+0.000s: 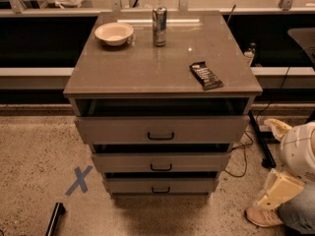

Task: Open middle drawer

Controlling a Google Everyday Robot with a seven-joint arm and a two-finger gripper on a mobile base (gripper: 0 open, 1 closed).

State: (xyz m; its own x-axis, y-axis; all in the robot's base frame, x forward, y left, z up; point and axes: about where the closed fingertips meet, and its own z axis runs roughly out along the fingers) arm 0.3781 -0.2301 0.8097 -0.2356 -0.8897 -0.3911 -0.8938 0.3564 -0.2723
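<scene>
The gripper (278, 192), its jaws fully open, hangs low at the right edge, floor (236, 195) separating it from the cabinet (147, 68), whose middle drawer (197, 162) shows a dark gap along its top edge.

— Light level?
— Dim, with a warm yellow-brown cast. Lit from above and behind: pale streak of glare across the cabinet top (147, 68) by the can (159, 26).
— Shadows?
— Black in the gap above the middle drawer (161, 162); soft dark pool on the floor (29, 151) beneath the cabinet.
— Right edge?
— Gripper (278, 191) low there, pale and smeared. Grainy, soft throughout.
</scene>
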